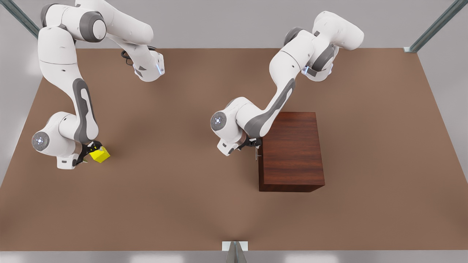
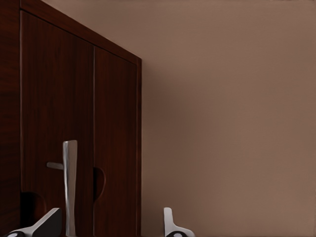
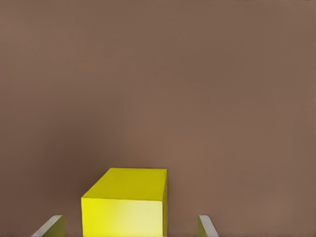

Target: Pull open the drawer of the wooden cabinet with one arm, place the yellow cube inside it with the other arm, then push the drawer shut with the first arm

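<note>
Silver fingertips of the left gripper (image 2: 113, 224) stand spread, one on each side of the thin bar handle (image 2: 69, 185) but not yet pinched on it; in the front view this gripper (image 1: 255, 146) sits at the cabinet's nine o'clock face. The drawer (image 2: 57, 123) looks fully shut, its front flush with the wooden cabinet (image 1: 292, 149). So the opening step is in hand: the next move calls for closing on the bar, then a straight pull toward nine o'clock.

Across the table (image 1: 175, 204), well apart at about nine o'clock from the cabinet, the right gripper (image 1: 87, 151) brackets the yellow cube (image 3: 126, 207), its fingertips (image 3: 52, 226) wide of the cube's sides with a gap on each. The cube (image 1: 100, 155) rests on the table, unlifted. It will need a grasp and a lift once the drawer is out.

Both grippers' finger roots are cut off in the wrist views. The drawer's depth cannot be judged, and from the front the handle is a mere sliver.
</note>
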You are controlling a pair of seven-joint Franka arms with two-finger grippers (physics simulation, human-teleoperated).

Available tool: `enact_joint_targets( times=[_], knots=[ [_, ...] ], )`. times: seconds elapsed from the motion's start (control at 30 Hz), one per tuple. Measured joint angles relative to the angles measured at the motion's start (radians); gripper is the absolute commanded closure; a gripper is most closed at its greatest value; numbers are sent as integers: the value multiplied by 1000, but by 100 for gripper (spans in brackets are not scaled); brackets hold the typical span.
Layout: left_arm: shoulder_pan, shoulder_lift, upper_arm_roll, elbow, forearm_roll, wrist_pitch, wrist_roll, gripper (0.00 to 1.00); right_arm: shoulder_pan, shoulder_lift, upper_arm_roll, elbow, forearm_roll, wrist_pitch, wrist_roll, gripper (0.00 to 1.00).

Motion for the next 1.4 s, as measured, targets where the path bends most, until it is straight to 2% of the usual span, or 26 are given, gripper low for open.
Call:
enact_joint_targets(
  times=[0.6,0.97,1.03,1.1,1.13,1.27,1.4],
  knots=[
    [-32,13,-9,2,-7,40,-107,0,3,39,-2,-27,-6,55,-42,0],
    [-62,48,-3,61,-5,87,-143,0,3,75,-13,-76,-32,149,-46,1],
    [-68,48,-4,61,-6,92,-149,0,3,76,-13,-78,-34,160,-47,14],
    [-71,59,-4,81,-6,98,-154,0,2,76,-13,-78,-34,167,-48,42],
    [-72,65,-3,92,-6,100,-156,0,2,75,-12,-77,-33,170,-51,49],
    [-73,71,-3,103,-6,112,-165,0,12,66,-6,-48,-28,161,-59,51],
    [-84,67,1,105,-5,112,-172,0,75,63,0,51,-26,90,-66,51]
  ],
)
